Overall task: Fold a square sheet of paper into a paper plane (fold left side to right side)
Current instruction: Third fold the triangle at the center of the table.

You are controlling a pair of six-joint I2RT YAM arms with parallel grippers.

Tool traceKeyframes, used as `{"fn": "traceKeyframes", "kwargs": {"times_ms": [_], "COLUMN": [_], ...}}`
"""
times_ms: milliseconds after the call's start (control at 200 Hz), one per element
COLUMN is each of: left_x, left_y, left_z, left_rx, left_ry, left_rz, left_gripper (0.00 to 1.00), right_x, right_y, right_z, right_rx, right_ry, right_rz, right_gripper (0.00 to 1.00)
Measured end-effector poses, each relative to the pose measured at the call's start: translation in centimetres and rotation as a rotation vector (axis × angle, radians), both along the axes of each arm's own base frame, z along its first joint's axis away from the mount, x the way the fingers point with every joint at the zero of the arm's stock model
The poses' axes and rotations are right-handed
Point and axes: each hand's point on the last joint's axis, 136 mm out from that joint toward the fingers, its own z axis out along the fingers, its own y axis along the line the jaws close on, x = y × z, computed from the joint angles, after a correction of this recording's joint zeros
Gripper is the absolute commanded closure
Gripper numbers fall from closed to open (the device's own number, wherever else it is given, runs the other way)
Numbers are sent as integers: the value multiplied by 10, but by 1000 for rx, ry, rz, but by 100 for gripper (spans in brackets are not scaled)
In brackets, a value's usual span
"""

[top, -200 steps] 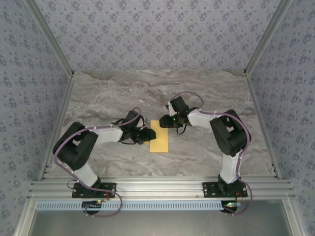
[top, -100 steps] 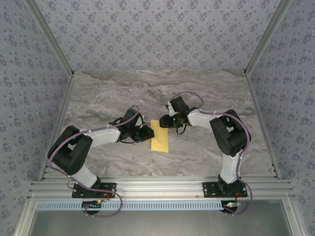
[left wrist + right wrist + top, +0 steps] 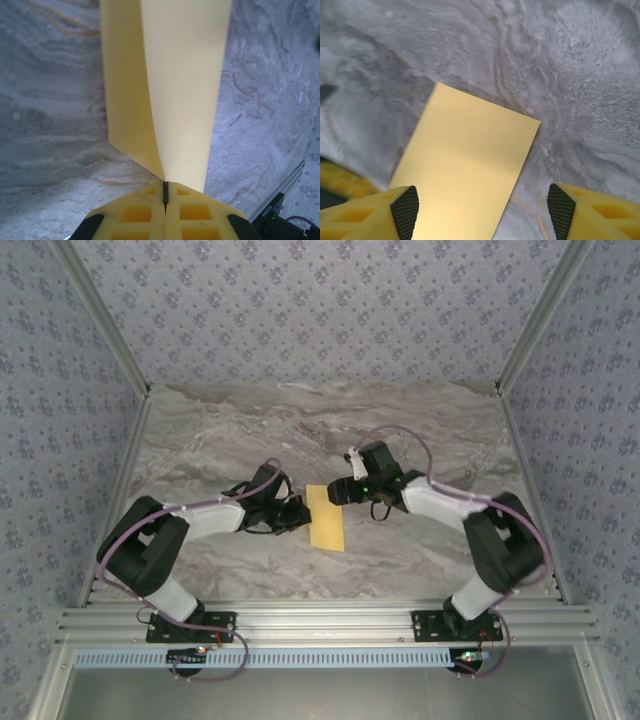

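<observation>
The square sheet of paper [image 3: 326, 518] lies on the marble table, folded in half into a narrow yellow-orange strip. My left gripper [image 3: 300, 512] is shut on the strip's left edge. In the left wrist view the fingers [image 3: 145, 215] press together and two layers of the paper [image 3: 185, 90] spread away from the pinch at my left gripper [image 3: 165, 192]. My right gripper [image 3: 341, 492] hovers open over the strip's far end. In the right wrist view my right gripper [image 3: 482, 210] stands just above the paper [image 3: 465, 165], its black pads [image 3: 406, 210] wide apart and touching nothing.
An aluminium rail [image 3: 320, 625] runs along the near table edge, also seen at the lower right of the left wrist view as a rail [image 3: 280, 205]. Patterned walls [image 3: 320, 310] close in the back and sides. Bare marble [image 3: 250, 425] surrounds the paper.
The right arm's elbow has swung out to the right and down, with its gripper staying by the paper's far end. The left arm's elbow moved out slightly; the paper tilted a little.
</observation>
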Motion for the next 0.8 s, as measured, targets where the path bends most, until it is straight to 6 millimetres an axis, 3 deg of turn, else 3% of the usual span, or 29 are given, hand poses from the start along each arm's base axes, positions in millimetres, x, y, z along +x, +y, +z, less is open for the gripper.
{"fn": "traceKeyframes", "kwargs": {"times_ms": [135,260,390,565,804], "left_x": [-3,-1,-1,-1,-1], "left_y": [1,-1,-2,-2,-3], "left_z": [-3,2,4,4,4], "left_rx": [-5,-21,-30,-33,-34], "left_ry": [35,35,38,43,44], "left_rz": [28,44,49,51,52], "left_gripper": [100,100,100,100,100], "right_x": [-52,-109,-143,-156,-141], "right_y": [5,17,29,44,62], "right_z": [17,7,-6,-25,-38], "right_rx": [-15,-64,-153,-297,-418], "right_ry": [-161,-250,-330,-410,-471], "right_rz": [123,278,382,434,429], "right_gripper": [13,10,10,10,13]}}
